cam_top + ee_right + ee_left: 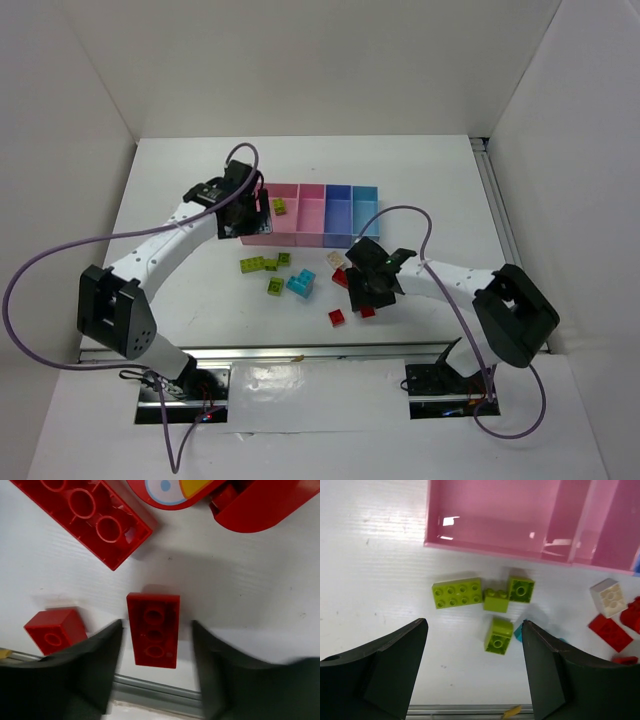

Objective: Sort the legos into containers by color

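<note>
Right gripper [156, 630], half open, straddles the small red lego [152, 622] flat on the worktop [250, 605], touching neither side; I'd centre it, drop fully, then close squarely across its long faces.

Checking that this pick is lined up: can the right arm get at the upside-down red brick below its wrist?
Likely yes: the right gripper is open and straddles the red brick, with a gap showing on each side and nothing lying on top of it.
</note>
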